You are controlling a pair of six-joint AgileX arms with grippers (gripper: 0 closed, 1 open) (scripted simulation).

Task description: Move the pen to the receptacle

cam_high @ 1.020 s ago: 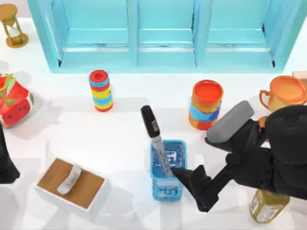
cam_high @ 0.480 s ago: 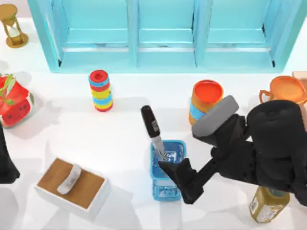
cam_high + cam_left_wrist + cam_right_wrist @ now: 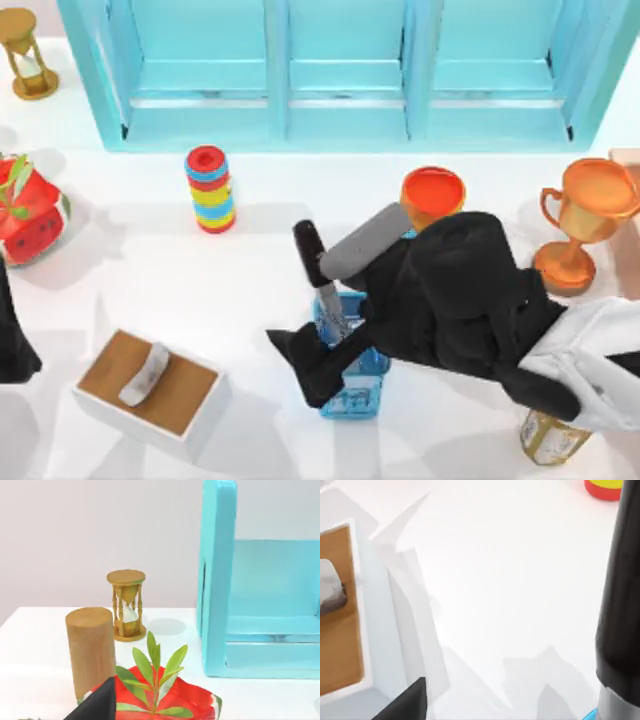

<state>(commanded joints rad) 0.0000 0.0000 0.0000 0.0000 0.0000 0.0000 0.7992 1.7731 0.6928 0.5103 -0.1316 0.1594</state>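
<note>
Surface: white table (image 3: 250, 280) under a turquoise cabinet (image 3: 345, 70) spanning the upper part of the top view.
Pen: pen (image 3: 318, 272) standing tilted in the blue basket (image 3: 352, 388) at lower centre; black cap up and leaning toward upper left, grey-white barrel down inside the basket. Cap seen close at the right edge of the right wrist view (image 3: 620, 590).
Right arm pose: reaching from lower right across the centre of the top view, bulky black body covering most of the basket's right side; right gripper (image 3: 305, 365) at the basket's left rim, just below the pen. Finger spread: cannot tell. Contact with pen: cannot tell.
Left arm: parked at the left edge of the top view; left gripper (image 3: 12, 345) partly in frame, fingers not readable.
Change since earlier frames: right gripper moved leftward across the basket, from its right rim to its left; arm now hides part of the orange striped can (image 3: 432, 195); pen in the same tilted position.
Surroundings: striped ring stack (image 3: 210, 190) upper centre-left; hourglass (image 3: 28, 55) upper left; red fruit with leaves (image 3: 30, 210) at left edge; white tray with brown inset (image 3: 150, 392) lower left; orange trophy cup (image 3: 585, 215) at right; amber bottle (image 3: 550, 438) lower right.
Left wrist view: wooden cylinder (image 3: 91, 650), hourglass, red leafy fruit, cabinet edge.
</note>
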